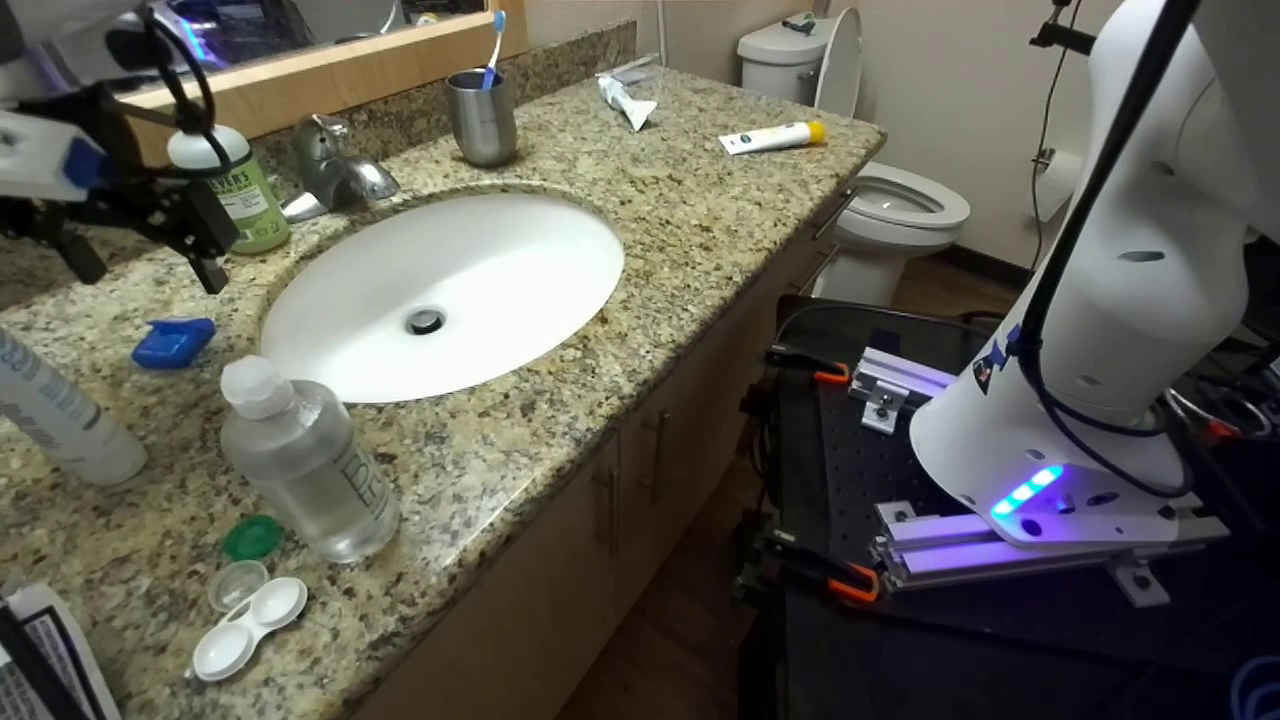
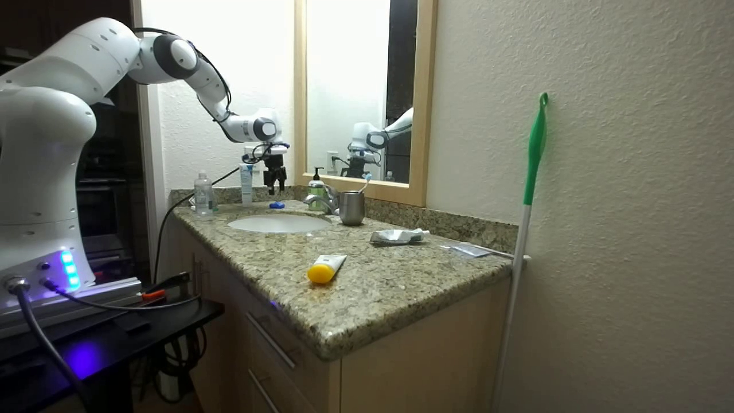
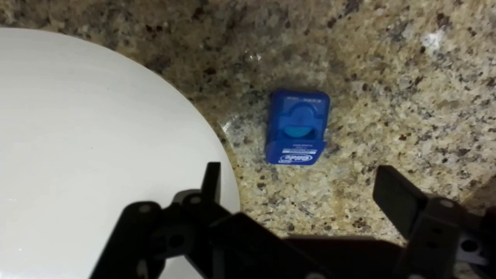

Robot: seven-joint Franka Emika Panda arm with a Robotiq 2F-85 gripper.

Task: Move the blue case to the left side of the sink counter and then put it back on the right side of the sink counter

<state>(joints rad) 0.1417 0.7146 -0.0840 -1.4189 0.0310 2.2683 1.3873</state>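
The blue case (image 1: 172,343) lies on the speckled granite sink counter (image 1: 690,210), beside the end of the oval white basin. It also shows in an exterior view (image 2: 277,205), small and far off. In the wrist view the blue case (image 3: 297,128) lies flat, with white lettering on its near end. My gripper (image 1: 152,272) is open and empty, raised above the counter near the case. In the wrist view the fingers of my gripper (image 3: 298,174) are wide apart; the case lies ahead of the gap between them, untouched. One finger overlaps the basin's edge in that view.
A clear bottle (image 1: 310,465), a white tube (image 1: 65,410) and a twin-cup lens case (image 1: 250,628) stand or lie near the blue case. A green soap bottle (image 1: 245,195), the faucet (image 1: 335,170) and a metal cup (image 1: 482,120) line the back.
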